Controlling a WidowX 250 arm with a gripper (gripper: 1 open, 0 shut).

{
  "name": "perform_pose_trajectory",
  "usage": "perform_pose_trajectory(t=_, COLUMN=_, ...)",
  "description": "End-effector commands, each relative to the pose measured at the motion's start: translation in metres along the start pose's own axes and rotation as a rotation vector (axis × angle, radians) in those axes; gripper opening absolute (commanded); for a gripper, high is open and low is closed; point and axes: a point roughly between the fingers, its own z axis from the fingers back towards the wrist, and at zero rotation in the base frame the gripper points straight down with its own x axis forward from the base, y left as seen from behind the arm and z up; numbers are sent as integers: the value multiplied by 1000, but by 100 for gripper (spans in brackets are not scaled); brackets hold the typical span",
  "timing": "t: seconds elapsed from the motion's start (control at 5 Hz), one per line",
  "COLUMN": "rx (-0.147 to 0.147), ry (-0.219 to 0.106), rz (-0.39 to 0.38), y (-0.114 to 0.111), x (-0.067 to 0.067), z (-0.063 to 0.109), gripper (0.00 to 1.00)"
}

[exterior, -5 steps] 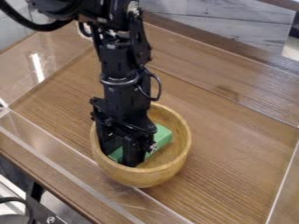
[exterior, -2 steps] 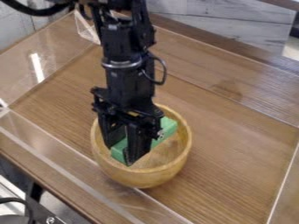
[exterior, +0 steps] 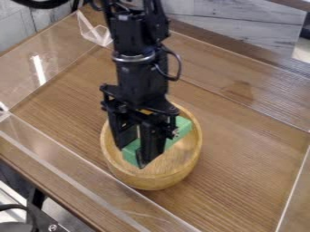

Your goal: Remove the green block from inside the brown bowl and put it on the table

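Black jointed arm, looping black cables, long-fingered black claw

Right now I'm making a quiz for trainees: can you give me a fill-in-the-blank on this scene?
1. The jaws reach down into the brown ____.
2. The block gripped by the gripper is ____ in colour.
3. The bowl rests on a ____ table.

Missing words: bowl; green; wooden

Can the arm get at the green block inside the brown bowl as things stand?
Probably yes: the gripper is already down inside the brown bowl, its fingers shut on the green block, and nothing else in the bowl blocks it.
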Motion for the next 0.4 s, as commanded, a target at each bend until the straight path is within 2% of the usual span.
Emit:
perform_pose_trajectory(t=0.0, rx=11, ry=-69, rz=-27, y=-11, x=9, z=17, gripper=0)
perform_pose_trajectory(t=0.2, rx=10, ry=-78, rz=-27, y=-17, x=10, z=17, gripper=0)
